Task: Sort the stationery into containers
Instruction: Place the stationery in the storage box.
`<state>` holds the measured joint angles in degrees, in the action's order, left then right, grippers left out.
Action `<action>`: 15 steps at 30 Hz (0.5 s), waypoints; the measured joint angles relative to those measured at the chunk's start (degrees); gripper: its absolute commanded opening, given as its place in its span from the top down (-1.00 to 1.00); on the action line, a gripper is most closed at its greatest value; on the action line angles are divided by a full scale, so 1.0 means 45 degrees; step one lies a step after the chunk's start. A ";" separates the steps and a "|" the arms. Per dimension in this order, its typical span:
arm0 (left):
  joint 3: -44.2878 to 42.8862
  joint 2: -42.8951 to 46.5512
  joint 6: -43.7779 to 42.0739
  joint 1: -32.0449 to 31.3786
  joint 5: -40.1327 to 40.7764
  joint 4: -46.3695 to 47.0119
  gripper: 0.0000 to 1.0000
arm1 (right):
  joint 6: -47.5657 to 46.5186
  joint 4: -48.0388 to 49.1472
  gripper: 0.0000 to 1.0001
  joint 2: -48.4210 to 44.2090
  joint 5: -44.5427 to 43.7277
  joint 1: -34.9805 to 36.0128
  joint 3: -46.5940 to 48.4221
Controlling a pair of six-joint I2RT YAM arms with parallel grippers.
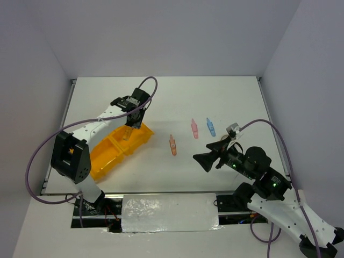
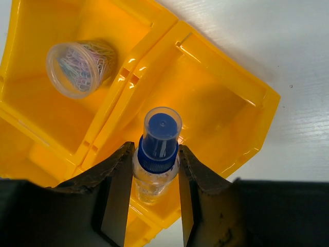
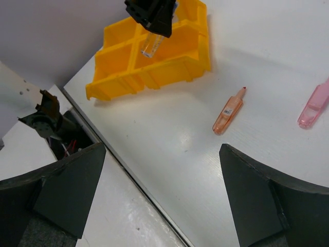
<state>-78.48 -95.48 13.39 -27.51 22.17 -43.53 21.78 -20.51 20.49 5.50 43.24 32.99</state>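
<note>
My left gripper [image 1: 129, 128] is shut on the clear tube with the dark blue cap [image 2: 157, 154] and holds it, cap upward, above the far end compartment of the yellow-orange tray [image 1: 110, 156]. In the left wrist view the tray [image 2: 221, 98] lies below, with the round jar [image 2: 79, 67] of paper clips upright in the neighbouring compartment. The orange [image 1: 172, 144], pink [image 1: 194, 128] and blue [image 1: 210, 127] pen-like pieces lie on the table to the right. My right gripper [image 1: 210, 153] is open and empty near them. The tape ring is partly hidden behind my right gripper.
In the right wrist view the tray [image 3: 169, 67] is at the top, the orange piece [image 3: 229, 110] and the pink piece [image 3: 314, 105] to the right. The table's near edge [image 3: 128, 170] runs diagonally under the open right gripper [image 3: 163, 154].
</note>
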 measured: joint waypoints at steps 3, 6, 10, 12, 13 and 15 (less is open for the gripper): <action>0.0000 -0.0005 0.0005 0.0000 0.0010 0.0010 0.88 | -0.0058 -0.0214 -0.99 -0.0316 0.0112 0.0000 0.0243; 0.0010 -0.0010 0.0015 0.0000 -0.0015 0.0024 0.63 | -0.0097 -0.0447 -0.99 -0.0486 0.0112 0.0000 0.0408; 0.0049 -0.0010 0.0019 0.0000 -0.0039 0.0005 0.15 | -0.0087 -0.0899 -1.00 -0.0525 -0.0146 0.0000 0.0573; 0.0063 -0.0010 0.0000 0.0000 -0.0039 -0.0039 -0.17 | -0.0073 -0.1151 -1.00 -0.0495 -0.0345 0.0000 0.0685; 0.0063 -0.0005 -0.0010 0.0000 -0.0049 -0.0073 -0.28 | -0.0034 -0.1253 -0.99 -0.0447 -0.0476 0.0000 0.0767; 0.0092 0.0049 0.0010 0.0000 -0.0087 -0.0117 -0.50 | 0.0151 -0.1491 -1.00 -0.0214 -0.0933 0.0000 0.1010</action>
<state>-78.06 -95.26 13.43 -27.51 21.78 -44.05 22.46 -27.22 19.53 1.30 43.24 37.54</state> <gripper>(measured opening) 0.685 0.997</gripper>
